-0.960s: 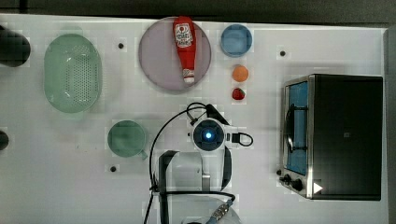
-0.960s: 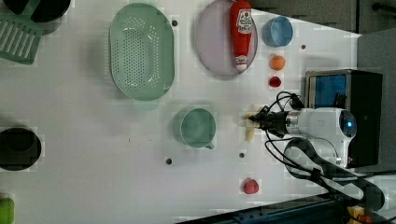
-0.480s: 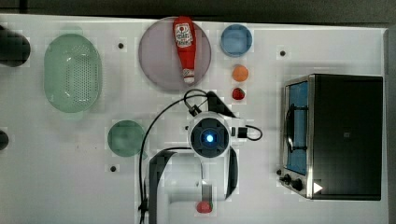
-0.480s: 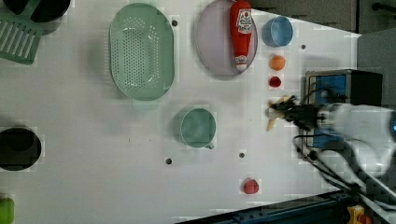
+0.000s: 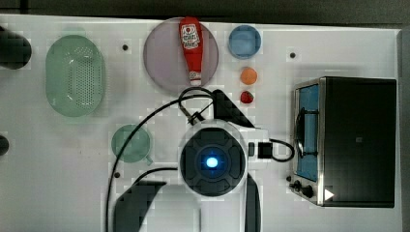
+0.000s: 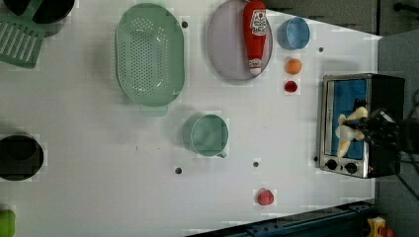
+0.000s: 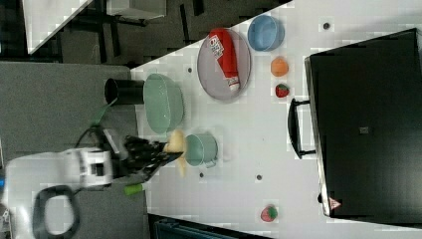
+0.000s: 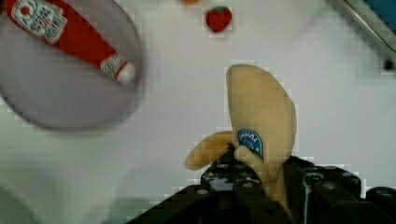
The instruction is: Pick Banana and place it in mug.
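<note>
The white table (image 5: 58,193) carries all items. The toaster oven (image 5: 345,140) stands at 3 o'clock in the top view. The perforated basket (image 5: 75,75) lies at 10 o'clock, the grey plate (image 5: 162,63) with the ketchup bottle (image 5: 192,48) at 12 o'clock. The mug (image 5: 130,143) sits upright and empty, left of the top view's centre. The gripper (image 8: 261,182) is clamped on the banana (image 8: 264,121), held clear above the table; in the right view the banana (image 7: 175,144) appears just beside the mug (image 7: 201,149).
</note>
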